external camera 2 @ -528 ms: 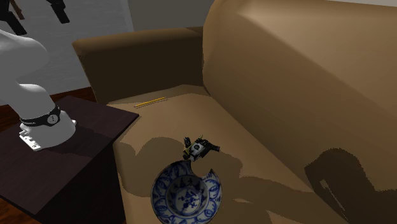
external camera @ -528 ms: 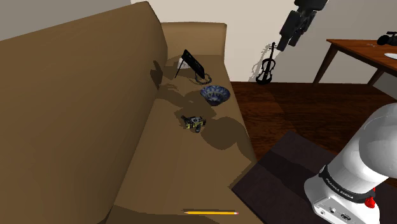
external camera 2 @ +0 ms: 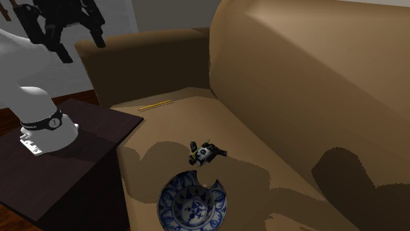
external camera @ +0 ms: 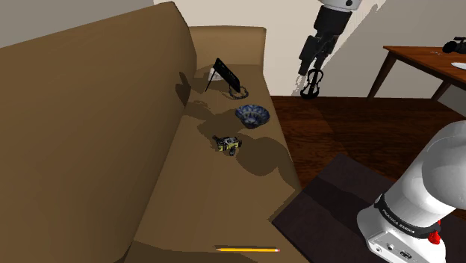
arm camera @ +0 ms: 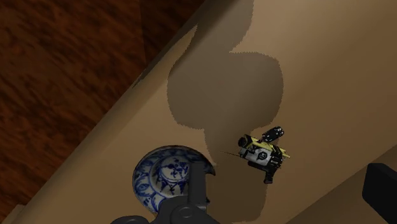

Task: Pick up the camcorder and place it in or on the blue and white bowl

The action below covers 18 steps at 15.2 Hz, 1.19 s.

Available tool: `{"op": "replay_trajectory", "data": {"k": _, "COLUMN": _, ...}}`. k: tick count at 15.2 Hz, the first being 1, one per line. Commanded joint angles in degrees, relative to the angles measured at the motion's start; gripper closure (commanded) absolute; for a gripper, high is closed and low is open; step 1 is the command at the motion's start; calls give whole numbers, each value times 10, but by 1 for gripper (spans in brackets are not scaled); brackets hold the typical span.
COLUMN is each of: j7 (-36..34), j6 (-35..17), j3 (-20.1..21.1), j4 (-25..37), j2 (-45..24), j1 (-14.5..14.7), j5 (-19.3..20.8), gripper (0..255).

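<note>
— Shoulder view first: where is your tool (external camera: pixel 308 64)?

— High up, well above the brown sofa (external camera: pixel 112 149) and out past the seat's front edge, against the pale wall. A violin (external camera: pixel 314 84) leans upright at that wall, just under my tool as that view has it. In the second exterior view my fingers (external camera 2: pixel 58 44) stand wide apart, and I hold nothing between them.

— And the camcorder?

— The camcorder (external camera: pixel 227 144) lies on the sofa seat, about midway along it. It is black with yellow trim. The blue and white bowl (external camera: pixel 252 114) sits upright on the same seat near it, toward the shoulder view's upper right. The two are apart, not touching. In the wrist view one of my fingers hides part of the bowl's rim, and the camcorder lies partly in a big shadow on the cushion.

— What else is around it?

— A black flat device (external camera: pixel 226 75) is propped at a tilt on the seat beyond the bowl, near the far armrest. A yellow pencil (external camera: pixel 246 248) lies by the seat's front edge at the other end, well apart from the camcorder. My arm's white base (external camera: pixel 418 194) stands on the dark stand (external camera: pixel 328 202) beside the sofa. At the shoulder view's right, a wooden bench (external camera: pixel 422 60) carries a small black thing (external camera: pixel 454 45) I cannot make out.
</note>
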State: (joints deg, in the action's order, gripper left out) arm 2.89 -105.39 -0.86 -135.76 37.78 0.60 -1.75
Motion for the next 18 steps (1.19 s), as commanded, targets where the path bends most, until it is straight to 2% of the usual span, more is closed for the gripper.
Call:
{"op": "replay_trajectory", "data": {"k": 1, "j7": -9, "j6": -37, "j3": 9, "j4": -4, "j2": -35, "j1": 4, "j5": -5, "gripper": 0}}
{"op": "replay_trajectory", "data": {"k": 9, "j7": -37, "j6": -158, "j3": 35, "j4": 16, "j2": -187, "j1": 17, "j5": -13, "gripper": 0}}
{"op": "replay_trajectory", "data": {"k": 18, "j7": -73, "j6": -257, "j3": 59, "j4": 95, "j2": -379, "j1": 29, "j5": -3, "gripper": 0}}
